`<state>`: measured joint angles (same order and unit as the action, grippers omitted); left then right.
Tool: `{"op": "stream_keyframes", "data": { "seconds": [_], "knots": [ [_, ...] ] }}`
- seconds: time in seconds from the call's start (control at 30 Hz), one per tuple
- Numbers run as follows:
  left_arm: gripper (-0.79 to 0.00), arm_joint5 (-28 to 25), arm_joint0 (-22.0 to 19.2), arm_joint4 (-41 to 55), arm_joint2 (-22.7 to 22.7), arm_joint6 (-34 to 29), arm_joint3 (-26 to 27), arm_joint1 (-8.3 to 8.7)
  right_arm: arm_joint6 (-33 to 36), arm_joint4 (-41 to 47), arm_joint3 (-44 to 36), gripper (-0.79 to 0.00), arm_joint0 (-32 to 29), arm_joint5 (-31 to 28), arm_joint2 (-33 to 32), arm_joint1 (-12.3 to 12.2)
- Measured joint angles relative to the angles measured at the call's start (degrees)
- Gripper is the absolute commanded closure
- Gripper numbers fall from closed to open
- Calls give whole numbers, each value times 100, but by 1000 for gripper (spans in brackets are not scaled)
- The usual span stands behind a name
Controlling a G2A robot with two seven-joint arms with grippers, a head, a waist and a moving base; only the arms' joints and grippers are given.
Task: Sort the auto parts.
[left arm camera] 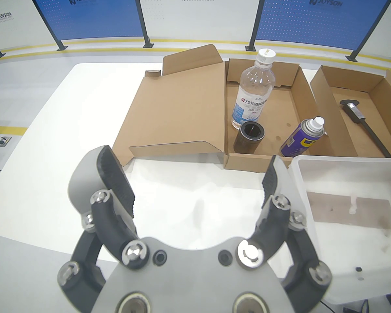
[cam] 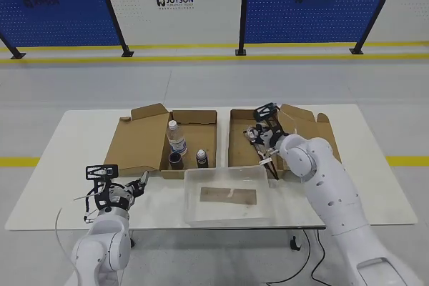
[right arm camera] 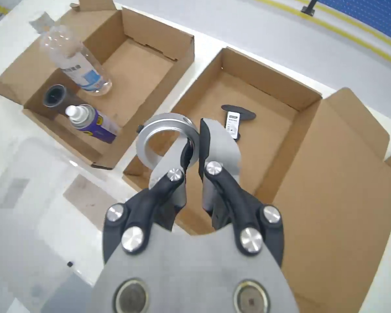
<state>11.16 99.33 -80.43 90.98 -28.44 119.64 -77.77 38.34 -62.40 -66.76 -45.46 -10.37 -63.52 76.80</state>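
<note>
I am pinching the metal ring [right arm camera: 144, 144] by its rim in my right gripper [right arm camera: 195, 136], jaws nearly closed on it, and holding it about flat over the near end of the right box [right arm camera: 270, 82], so I judge the drop to be straight down. The black strip part [right arm camera: 244, 114] is lying farther in, clear of that spot. My left gripper [left arm camera: 189, 156] is hanging wide open over the table, well apart.

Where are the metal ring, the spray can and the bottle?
metal ring [right arm camera: 145, 146], right wrist view, on its rim.
spray can [left arm camera: 296, 140], left wrist view, on its body.
bottle [left arm camera: 249, 107], left wrist view, on its label.
</note>
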Motion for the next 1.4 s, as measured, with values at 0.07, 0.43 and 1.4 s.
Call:
{"op": "stream_keyframes", "data": {
  "seconds": [0.07, 0.43, 1.4],
  "knots": [
    [-785, 0, 0, 0, 0, 0, 0, 0, 30, 8, 280, 0, 91, 124, 50, 26],
    [-785, 0, 0, 0, 0, 0, 0, 0, 157, 322, 1589, 0, 484, 254, 366, 200],
    [-785, 0, 0, 0, 0, 0, 0, 0, -670, 879, 1724, -785, 583, -216, 323, 316]
  ]
}}
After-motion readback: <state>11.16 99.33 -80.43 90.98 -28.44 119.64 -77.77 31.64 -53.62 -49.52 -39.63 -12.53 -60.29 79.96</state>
